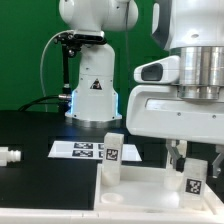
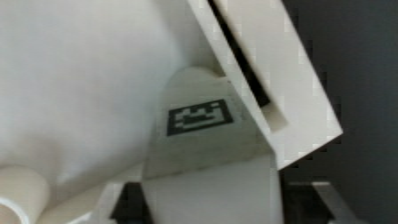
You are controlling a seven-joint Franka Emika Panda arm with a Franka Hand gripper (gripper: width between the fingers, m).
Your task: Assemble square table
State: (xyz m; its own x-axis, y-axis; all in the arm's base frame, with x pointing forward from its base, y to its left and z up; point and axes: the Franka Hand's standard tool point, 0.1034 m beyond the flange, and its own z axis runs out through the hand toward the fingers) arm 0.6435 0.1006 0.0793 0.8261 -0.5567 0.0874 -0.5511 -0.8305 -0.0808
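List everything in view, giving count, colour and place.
tabletop: one, white, front of the black table.
legs: three, white, tagged; one upright at the tabletop's far corner, one under the claw, one behind it, on the exterior view's right.
marker board: one, white with black tags, behind the tabletop.
small peg: one, white, at the exterior view's left edge.
robot base: one, white, at the back.
claw: one, astride the second leg; grip unclear.

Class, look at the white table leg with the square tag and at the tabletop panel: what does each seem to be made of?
Leg: probably moulded plastic, matte white, smooth and uniform with a rounded tip; its black-and-white tag looks printed and stuck on. Tabletop panel: likely the same matte white plastic, with an even surface, a raised rim and no grain. The low resolution leaves both open.
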